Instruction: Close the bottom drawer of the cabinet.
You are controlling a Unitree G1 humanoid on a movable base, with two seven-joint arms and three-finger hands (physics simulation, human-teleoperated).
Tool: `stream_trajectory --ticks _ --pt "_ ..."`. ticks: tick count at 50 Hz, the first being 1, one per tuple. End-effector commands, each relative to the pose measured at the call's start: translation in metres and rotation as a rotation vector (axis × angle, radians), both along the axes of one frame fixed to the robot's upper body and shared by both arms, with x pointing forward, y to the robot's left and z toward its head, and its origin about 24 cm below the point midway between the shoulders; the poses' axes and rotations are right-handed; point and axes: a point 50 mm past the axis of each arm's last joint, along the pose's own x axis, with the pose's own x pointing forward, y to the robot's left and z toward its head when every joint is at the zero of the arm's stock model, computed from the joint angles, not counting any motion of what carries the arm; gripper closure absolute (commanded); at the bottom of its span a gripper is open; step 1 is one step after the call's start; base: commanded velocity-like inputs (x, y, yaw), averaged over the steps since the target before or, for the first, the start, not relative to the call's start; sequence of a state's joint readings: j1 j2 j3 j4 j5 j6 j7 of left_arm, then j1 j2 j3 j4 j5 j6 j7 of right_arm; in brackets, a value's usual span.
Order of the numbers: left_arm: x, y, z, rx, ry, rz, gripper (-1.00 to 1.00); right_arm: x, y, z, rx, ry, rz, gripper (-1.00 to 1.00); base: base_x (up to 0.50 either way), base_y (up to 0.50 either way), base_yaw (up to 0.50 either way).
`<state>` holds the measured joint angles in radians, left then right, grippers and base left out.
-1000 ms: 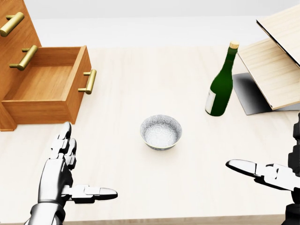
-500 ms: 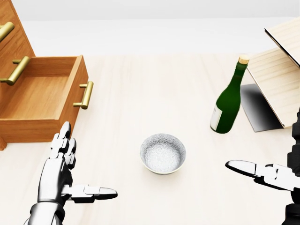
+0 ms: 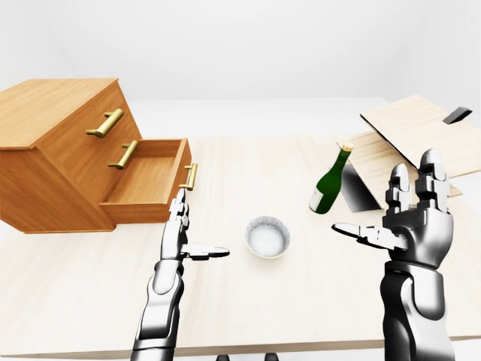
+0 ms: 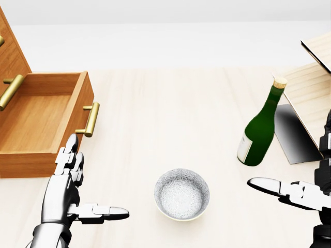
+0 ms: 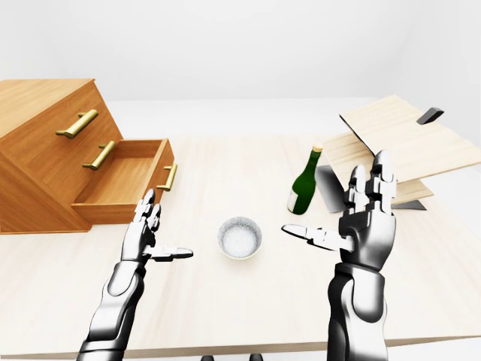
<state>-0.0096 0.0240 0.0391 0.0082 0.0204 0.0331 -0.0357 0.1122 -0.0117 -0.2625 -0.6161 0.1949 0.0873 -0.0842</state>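
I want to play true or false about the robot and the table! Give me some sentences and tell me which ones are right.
1. The bottom drawer of the cabinet is pulled out. True.
2. The left hand is gripping the drawer handle. False: it hangs open just below the drawer, holding nothing.
3. The green bottle stands upright on the table. True.
4. The bowl sits inside the drawer. False: it is on the table, between the two hands.
5. The right hand holds the bottle. False: it is open and apart from the bottle.
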Motion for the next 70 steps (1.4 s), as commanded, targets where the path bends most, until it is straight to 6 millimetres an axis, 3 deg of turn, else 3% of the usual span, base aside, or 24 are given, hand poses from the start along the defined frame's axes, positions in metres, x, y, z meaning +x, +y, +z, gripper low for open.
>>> stream_trajectory --ticks 1,19,32,39,48,70 --pt "0.0 -0.001 -0.001 -0.001 0.003 0.003 -1.0 0.008 0.004 -0.014 0.005 0.063 0.034 -1.0 0.22 0.0 0.0" --pt "0.006 -0.001 0.002 0.005 -0.001 0.003 -1.0 0.009 0.004 -0.017 0.009 0.076 0.037 -1.0 0.15 0.0 0.0" --pt "0.051 0.008 0.019 0.037 -0.02 0.03 -1.0 0.009 0.006 -0.017 0.007 0.075 0.049 -1.0 0.0 0.0 0.0" --pt "0.077 0.02 0.01 0.069 0.006 0.069 -1.0 0.01 0.007 -0.015 0.001 0.068 0.054 -1.0 0.0 0.0 0.0" --pt "0.081 0.016 -0.014 0.087 0.124 0.063 -1.0 0.011 0.007 -0.016 0.0 0.071 0.056 -1.0 0.0 0.0 0.0" --pt "0.084 0.022 -0.041 0.127 0.305 0.083 -1.0 0.011 0.008 -0.019 -0.001 0.085 0.065 -1.0 0.0 0.0 0.0"
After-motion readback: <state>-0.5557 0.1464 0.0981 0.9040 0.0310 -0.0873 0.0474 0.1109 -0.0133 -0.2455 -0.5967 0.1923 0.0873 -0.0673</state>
